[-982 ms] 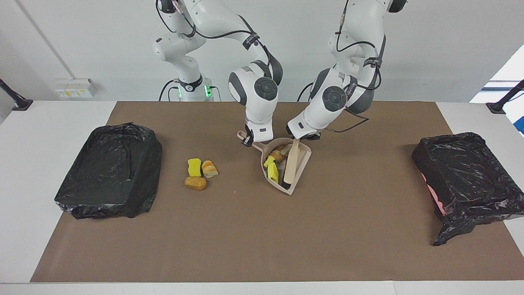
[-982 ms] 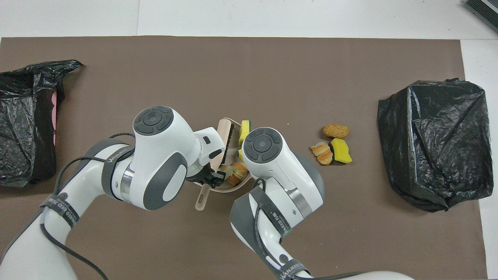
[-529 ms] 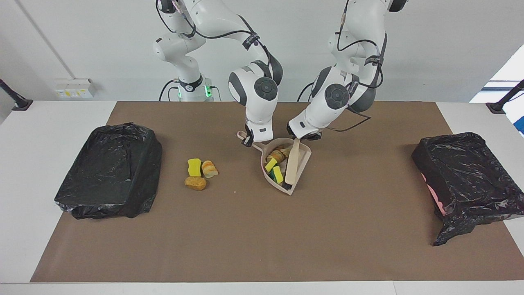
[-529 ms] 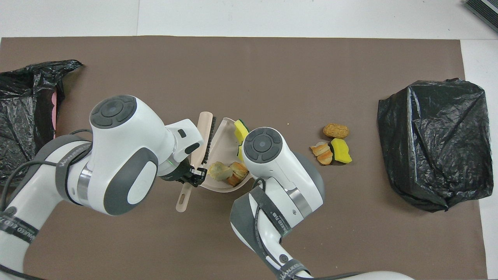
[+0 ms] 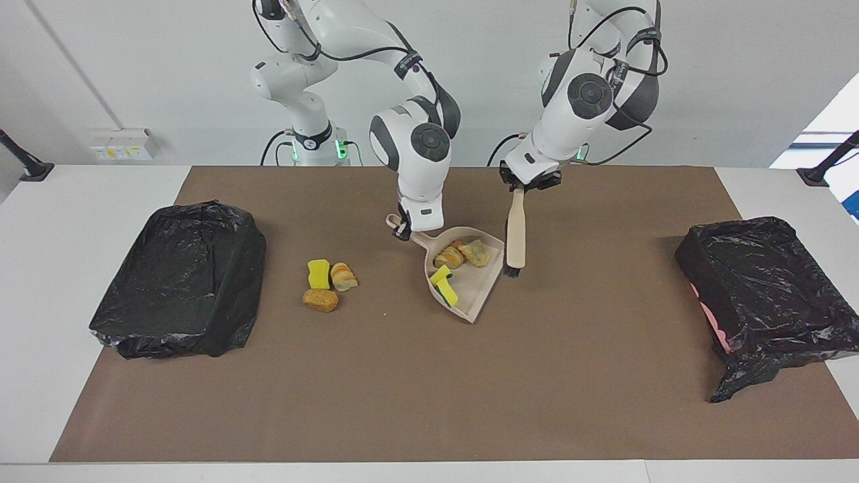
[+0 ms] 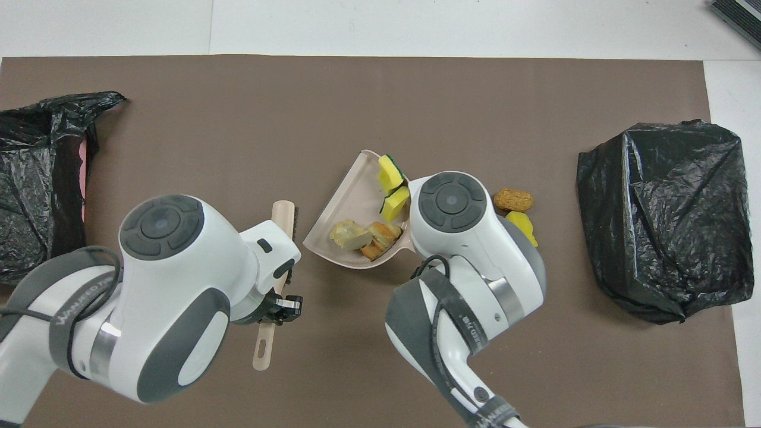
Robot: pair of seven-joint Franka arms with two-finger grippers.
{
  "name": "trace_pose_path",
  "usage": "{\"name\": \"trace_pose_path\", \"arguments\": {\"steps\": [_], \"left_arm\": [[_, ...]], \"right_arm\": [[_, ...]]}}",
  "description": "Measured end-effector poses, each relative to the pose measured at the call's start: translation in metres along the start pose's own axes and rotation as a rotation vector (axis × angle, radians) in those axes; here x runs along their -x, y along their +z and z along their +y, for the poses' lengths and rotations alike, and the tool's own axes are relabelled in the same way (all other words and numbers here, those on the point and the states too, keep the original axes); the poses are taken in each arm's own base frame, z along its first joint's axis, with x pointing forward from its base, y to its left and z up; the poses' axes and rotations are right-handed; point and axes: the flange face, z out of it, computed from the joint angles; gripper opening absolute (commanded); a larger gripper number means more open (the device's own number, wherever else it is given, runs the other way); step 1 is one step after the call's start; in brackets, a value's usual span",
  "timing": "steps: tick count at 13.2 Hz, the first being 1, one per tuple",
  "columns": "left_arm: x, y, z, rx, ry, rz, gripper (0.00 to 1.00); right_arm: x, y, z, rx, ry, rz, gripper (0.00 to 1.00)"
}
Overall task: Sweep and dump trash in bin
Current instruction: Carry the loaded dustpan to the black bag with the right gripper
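A beige dustpan (image 5: 484, 287) (image 6: 340, 205) is held up over mid-mat, and my right gripper (image 5: 401, 229) is shut on its handle. Trash in the pan: two yellow sponge bits (image 5: 445, 284) (image 6: 393, 189), a bread-like lump (image 5: 449, 257) (image 6: 380, 233) and a pale lump (image 5: 478, 252) (image 6: 349, 233). More trash lies on the mat toward the right arm's end: a yellow sponge (image 5: 319, 274), a bread lump (image 5: 343, 276) and a tan lump (image 5: 321, 300) (image 6: 514, 200). My left gripper (image 5: 525, 184) (image 6: 278, 307) is shut on a beige brush (image 5: 515, 231) (image 6: 282, 229), which hangs bristles-down beside the pan. The overhead view hides the right gripper under its arm.
Two bins wrapped in black bags stand on the brown mat (image 5: 416, 389). One bin (image 5: 178, 278) (image 6: 663, 220) is at the right arm's end, the other bin (image 5: 765, 295) (image 6: 35, 184) at the left arm's end.
The left gripper has lifted the brush out of the dustpan and carried it toward the left arm's end. The pan has shifted slightly, and its trash has slid about inside.
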Motion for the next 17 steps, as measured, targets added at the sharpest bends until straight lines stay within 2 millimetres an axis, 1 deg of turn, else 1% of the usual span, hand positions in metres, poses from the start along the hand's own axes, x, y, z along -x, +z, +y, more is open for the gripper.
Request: {"name": "trace_pose_path", "arguments": {"steps": [2,4,5,7,8,9,11,12,13,15,16,17], "left_arm": [[0.029,0.024,0.022,-0.041,-0.037,0.032,0.00],[0.065,0.053,0.053,-0.102,-0.066,0.055,0.00],[0.081,0.070,0.071,-0.117,-0.084,0.076,0.00],[0.103,0.103,0.097,-0.102,-0.099,0.090,0.00],[0.111,0.117,0.105,-0.092,-0.098,0.089,0.00],[0.118,0.129,0.110,-0.087,-0.096,0.085,0.00],[0.132,0.150,0.120,-0.073,-0.093,0.076,0.00],[0.138,0.158,0.124,-0.063,-0.090,0.076,0.00],[0.142,0.164,0.127,-0.056,-0.088,0.074,0.00],[0.145,0.170,0.128,-0.043,-0.091,0.074,0.00],[0.144,0.171,0.127,-0.035,-0.097,0.073,0.00],[0.144,0.172,0.127,-0.031,-0.102,0.070,0.00]], "right_arm": [[0.028,-0.031,0.031,0.041,0.047,0.026,0.00],[0.062,-0.058,0.067,0.091,0.082,0.037,0.00],[0.086,-0.071,0.092,0.102,0.085,0.044,0.00],[0.137,-0.087,0.144,0.106,0.079,0.052,0.00],[0.165,-0.089,0.169,0.106,0.084,0.054,0.00],[0.192,-0.087,0.193,0.102,0.085,0.050,0.00],[0.250,-0.079,0.236,0.090,0.051,0.036,0.00],[0.283,-0.075,0.256,0.085,0.030,0.032,0.00],[0.315,-0.071,0.273,0.085,0.010,0.031,0.00],[0.379,-0.066,0.301,0.105,-0.035,0.032,0.00],[0.409,-0.065,0.313,0.124,-0.054,0.031,0.00],[0.434,-0.064,0.322,0.150,-0.075,0.021,0.00]]}}
